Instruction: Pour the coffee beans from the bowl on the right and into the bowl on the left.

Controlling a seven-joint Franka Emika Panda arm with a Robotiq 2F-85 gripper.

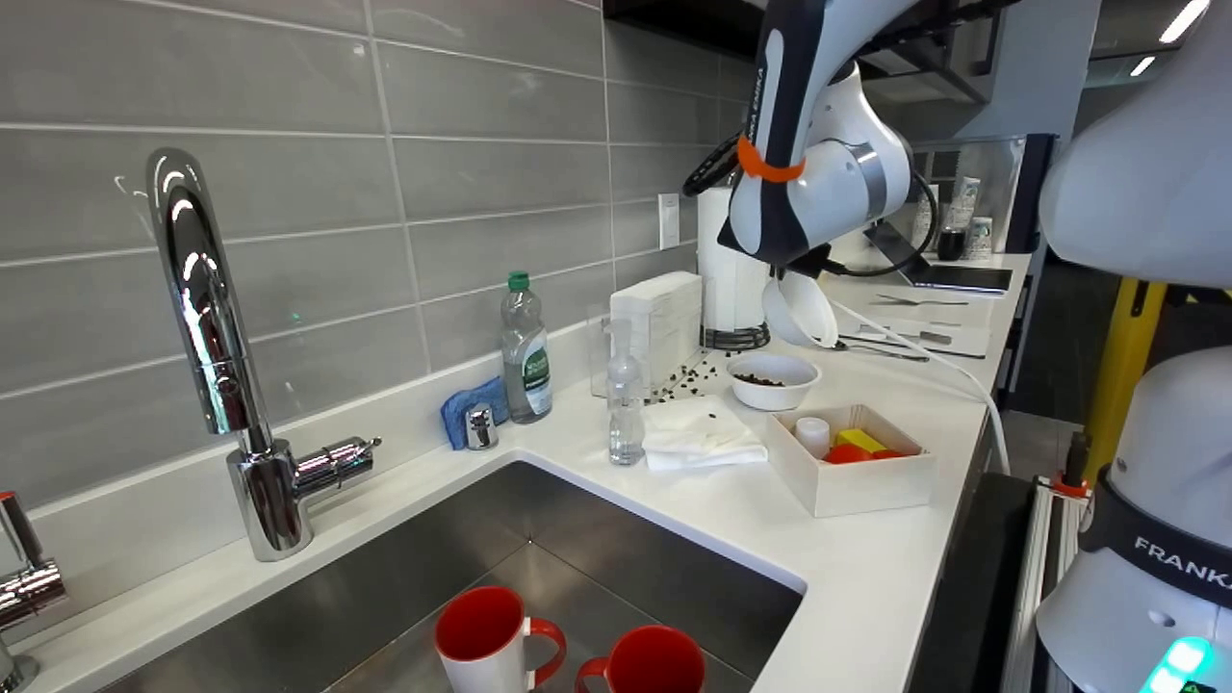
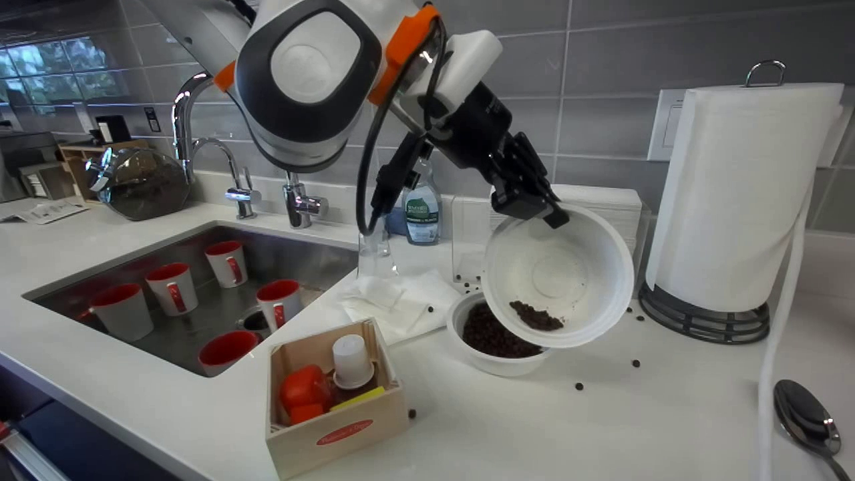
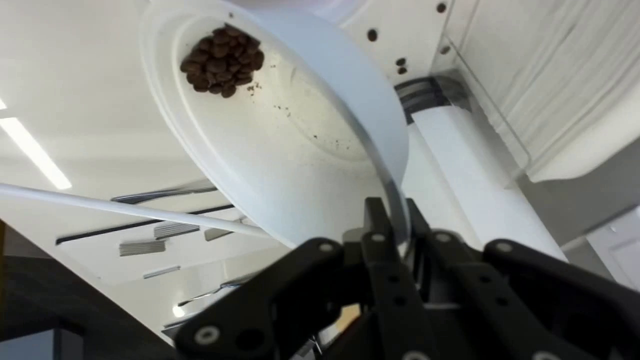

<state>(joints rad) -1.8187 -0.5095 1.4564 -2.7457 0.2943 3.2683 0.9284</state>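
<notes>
In an exterior view, gripper (image 2: pixel 549 212) pinches tilted round white bowl (image 2: pixel 568 267); lower round white bowl (image 2: pixel 501 366) at its seven o'clock.

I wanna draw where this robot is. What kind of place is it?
It looks like a kitchen: there's a metal sink, a tall shiny faucet beside it, and a roll of paper towels.
</notes>
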